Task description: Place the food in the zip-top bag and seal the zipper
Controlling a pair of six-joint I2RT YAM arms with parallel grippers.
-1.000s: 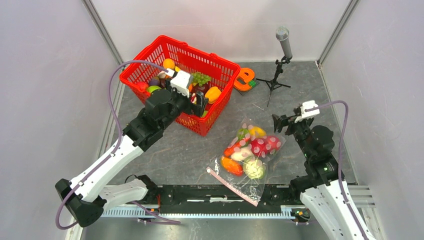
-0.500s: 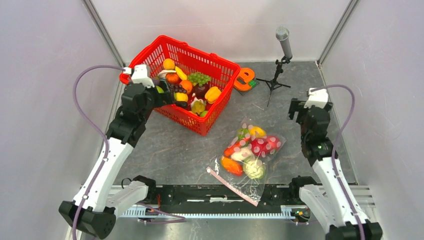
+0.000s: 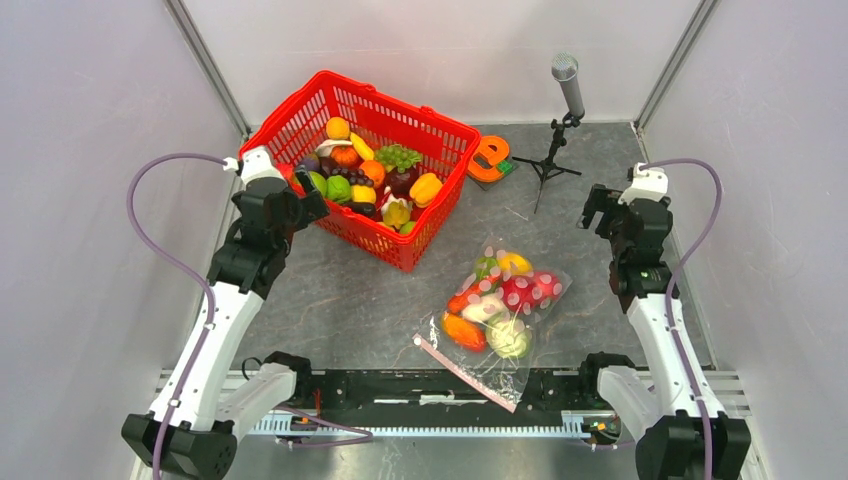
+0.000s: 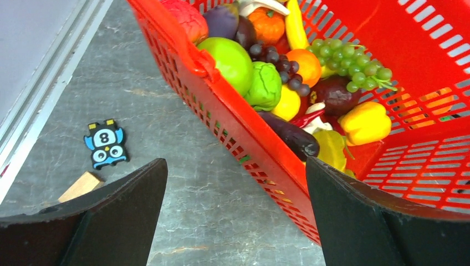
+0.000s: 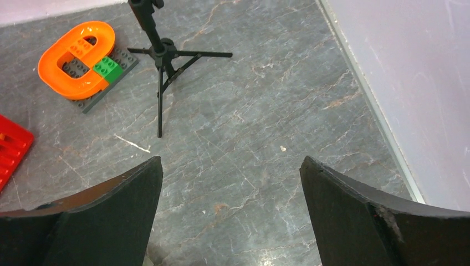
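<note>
The clear zip-top bag (image 3: 497,310) lies flat on the table's front middle with several toy foods inside. Its pale-pink zipper strip (image 3: 463,372) runs along the near edge. More toy food (image 3: 375,180) fills the red mesh basket (image 3: 437,215) at the back left; it also shows in the left wrist view (image 4: 288,77). My left gripper (image 3: 303,196) is open and empty beside the basket's left corner; the basket wall (image 4: 233,119) crosses between its fingers (image 4: 127,205). My right gripper (image 3: 603,212) is open and empty over bare table at the right, far from the bag.
A microphone on a black tripod (image 3: 556,150) stands at the back right, seen in the right wrist view (image 5: 161,61). A flat orange e-shaped object (image 3: 490,158) lies beside the basket (image 5: 77,58). A small owl sticker (image 4: 104,144) and a wooden block (image 4: 80,185) lie left of the basket.
My left arm has pulled back out of the basket to its left corner. My right arm has swung away from the bag toward the right wall. The bag has not moved.
</note>
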